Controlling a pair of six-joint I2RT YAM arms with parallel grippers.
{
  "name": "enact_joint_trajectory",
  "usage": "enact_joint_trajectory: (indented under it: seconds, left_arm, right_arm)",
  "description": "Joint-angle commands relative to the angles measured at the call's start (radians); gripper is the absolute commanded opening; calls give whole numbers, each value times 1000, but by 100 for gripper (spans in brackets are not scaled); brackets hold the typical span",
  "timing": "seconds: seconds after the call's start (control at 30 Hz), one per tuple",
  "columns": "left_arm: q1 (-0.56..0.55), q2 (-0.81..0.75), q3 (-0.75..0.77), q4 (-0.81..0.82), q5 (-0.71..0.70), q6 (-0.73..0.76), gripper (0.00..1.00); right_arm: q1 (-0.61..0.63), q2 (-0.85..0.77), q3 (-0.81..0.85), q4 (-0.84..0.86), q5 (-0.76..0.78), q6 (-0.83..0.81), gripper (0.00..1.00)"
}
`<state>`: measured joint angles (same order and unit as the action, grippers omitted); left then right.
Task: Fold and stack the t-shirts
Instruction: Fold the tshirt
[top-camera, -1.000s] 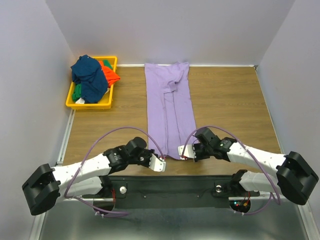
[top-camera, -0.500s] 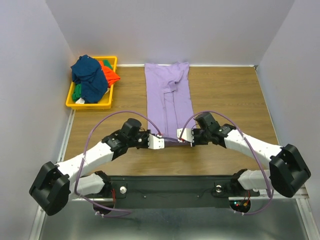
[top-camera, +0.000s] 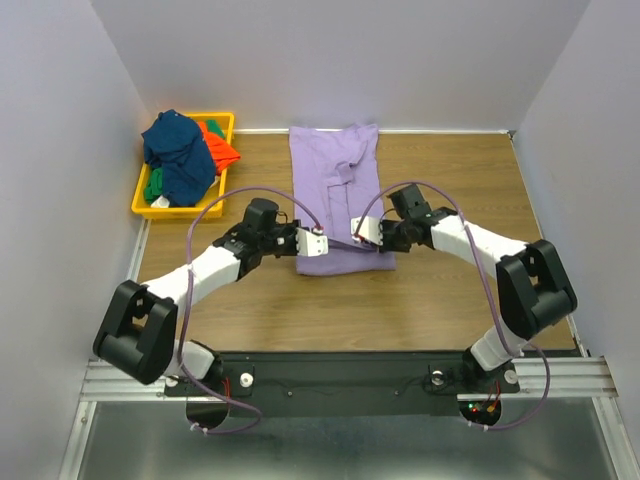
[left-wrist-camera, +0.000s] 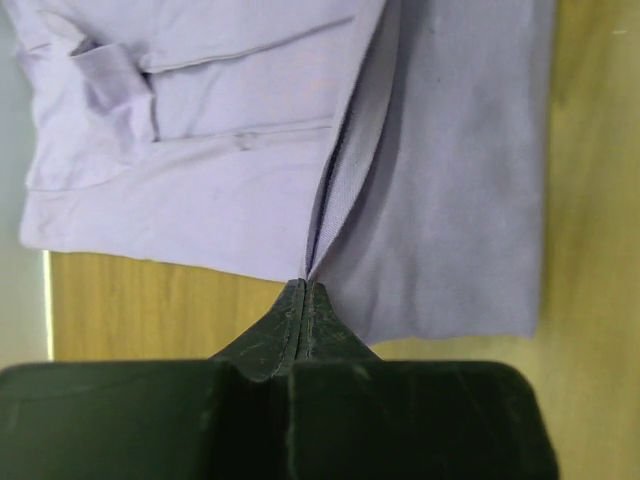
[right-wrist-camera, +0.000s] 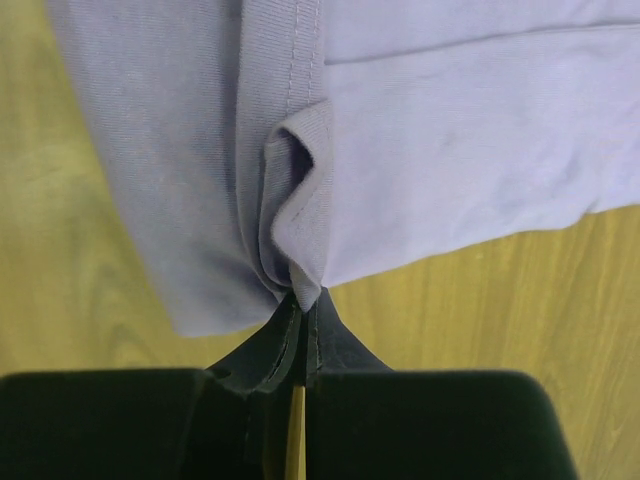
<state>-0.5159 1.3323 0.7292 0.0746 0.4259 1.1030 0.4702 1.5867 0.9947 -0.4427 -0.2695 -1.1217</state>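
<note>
The lavender t-shirt (top-camera: 335, 170) lies lengthwise in the middle of the table, its near part being doubled back over itself. My left gripper (top-camera: 322, 243) is shut on the shirt's hem at the left corner, and my right gripper (top-camera: 358, 237) is shut on the hem at the right corner. In the left wrist view the closed tips (left-wrist-camera: 304, 285) pinch a thin edge of the lavender t-shirt (left-wrist-camera: 230, 190). In the right wrist view the tips (right-wrist-camera: 303, 298) pinch a bunched fold of the lavender t-shirt (right-wrist-camera: 450, 150). Navy (top-camera: 180, 150), orange-red (top-camera: 218, 140) and green (top-camera: 153, 187) t-shirts lie piled in the bin.
The yellow plastic bin (top-camera: 217, 205) stands at the far left against the wall. Grey walls close the table on the left, far and right sides. Bare wooden tabletop (top-camera: 460, 200) shows to the right of the shirt and in front of the fold.
Both grippers have moved from the near edge toward the far side, carrying the lavender shirt's hem with them. The shirt's near part is now being folded over its middle.
</note>
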Motion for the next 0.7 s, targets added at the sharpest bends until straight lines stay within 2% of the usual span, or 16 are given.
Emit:
enact_joint_trajectory:
  seconds: [0.0, 0.33, 0.67]
  left_arm:
    - [52, 60, 87, 88, 54, 50, 0]
    - [146, 323, 340, 120, 103, 44, 0]
    - [189, 479, 489, 142, 103, 37, 0]
  right_arm:
    - [-36, 65, 113, 9, -28, -67, 0]
    - [-117, 307, 364, 9, -54, -85, 1]
    - [-153, 455, 530, 9, -54, -84, 0]
